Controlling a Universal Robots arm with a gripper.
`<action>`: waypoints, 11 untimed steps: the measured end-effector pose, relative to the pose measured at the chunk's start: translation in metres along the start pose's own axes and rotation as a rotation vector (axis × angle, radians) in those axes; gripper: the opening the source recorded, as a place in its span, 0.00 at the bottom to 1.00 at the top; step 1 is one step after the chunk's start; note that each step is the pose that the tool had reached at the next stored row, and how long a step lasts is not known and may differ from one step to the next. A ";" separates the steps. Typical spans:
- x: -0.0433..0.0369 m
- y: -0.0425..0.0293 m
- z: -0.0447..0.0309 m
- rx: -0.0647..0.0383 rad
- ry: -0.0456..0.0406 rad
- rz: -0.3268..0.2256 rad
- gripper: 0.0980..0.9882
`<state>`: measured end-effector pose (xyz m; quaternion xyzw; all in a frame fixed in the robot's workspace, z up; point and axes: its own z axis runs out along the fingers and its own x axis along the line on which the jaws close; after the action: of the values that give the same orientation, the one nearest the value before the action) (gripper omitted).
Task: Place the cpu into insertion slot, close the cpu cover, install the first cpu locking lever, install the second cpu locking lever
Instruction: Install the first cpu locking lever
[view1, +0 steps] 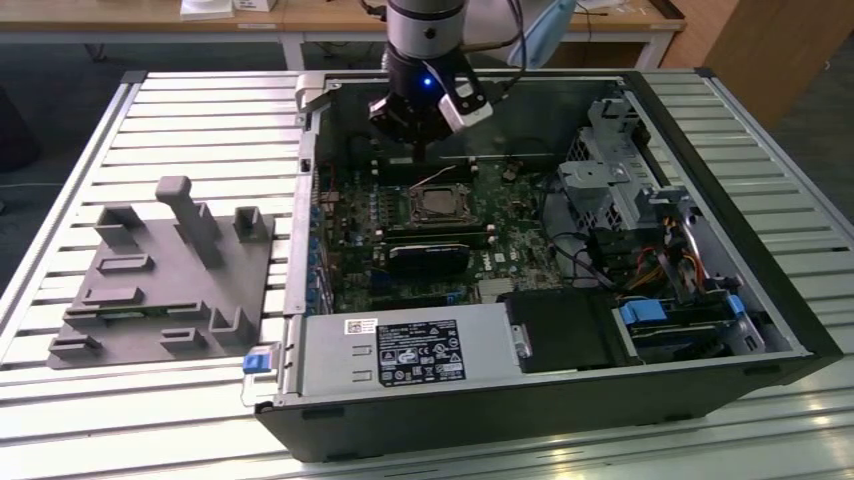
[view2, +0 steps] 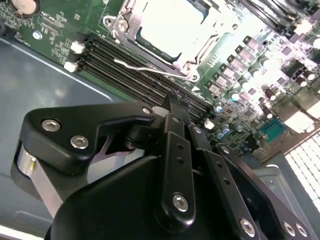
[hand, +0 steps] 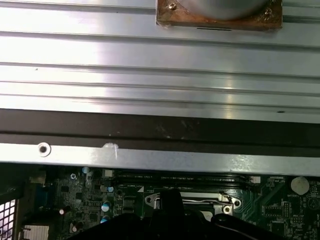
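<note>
No text can be read with certainty. The power supply (view1: 334, 365) carries a black label (view1: 416, 355) with white print and symbols and a small white sticker (view1: 362, 325), both illegible. White markings on the motherboard (view2: 50, 37) are illegible too.

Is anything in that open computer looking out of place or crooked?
One thing: a thin silvery wire lever beside the square silvery-topped chip angles out over the long black memory slots rather than lying snug along the silvery metal frame around the chip, so it looks unlatched. Nothing else stands out.
</note>
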<state>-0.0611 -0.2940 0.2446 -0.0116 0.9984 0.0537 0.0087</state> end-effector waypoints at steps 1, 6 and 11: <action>-0.0008 0.0000 0.0003 0.000 0.0000 0.000 0.01; -0.0033 -0.0002 0.0012 0.000 0.0001 0.000 0.01; -0.0048 -0.0006 0.0026 0.000 0.0000 0.000 0.01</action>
<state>-0.0563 -0.2942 0.2421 -0.0117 0.9984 0.0537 0.0086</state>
